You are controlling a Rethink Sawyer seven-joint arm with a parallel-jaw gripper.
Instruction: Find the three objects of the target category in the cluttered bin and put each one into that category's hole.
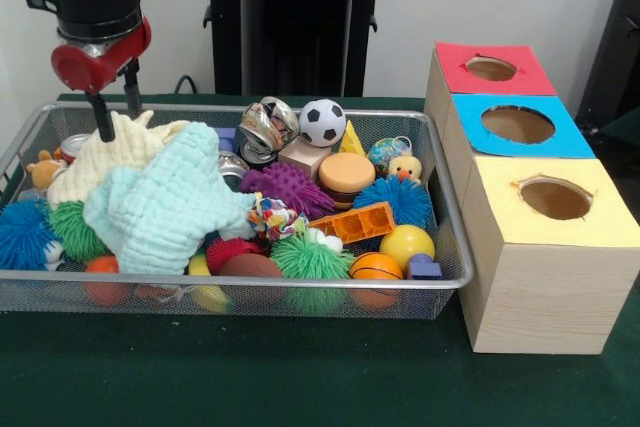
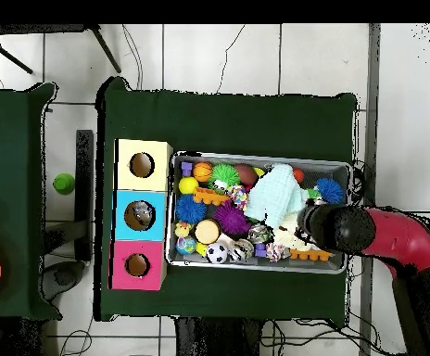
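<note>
The silver wire-mesh bin (image 1: 250, 292) is packed with toys; it also shows in the overhead view (image 2: 246, 156). My gripper (image 1: 117, 112) hangs over the bin's far left corner. It is open and empty, with one fingertip (image 1: 103, 130) at the top of a pale yellow cloth (image 1: 100, 162). A pale blue cloth (image 1: 165, 207) lies next to it and hides the toys beneath. The hole (image 1: 517, 124) is the large round cutout in the blue-topped box, to the right of the bin. In the overhead view the hole (image 2: 139, 215) has something grey inside.
The bin holds a soccer ball (image 1: 322, 122), purple (image 1: 288, 187), blue (image 1: 392, 199) and green (image 1: 311, 257) spiky balls, a yellow ball (image 1: 406, 244), a small basketball (image 1: 374, 267) and an orange brick (image 1: 352, 222). Red-topped (image 1: 490, 69) and yellow-topped (image 1: 555, 199) boxes flank the blue one.
</note>
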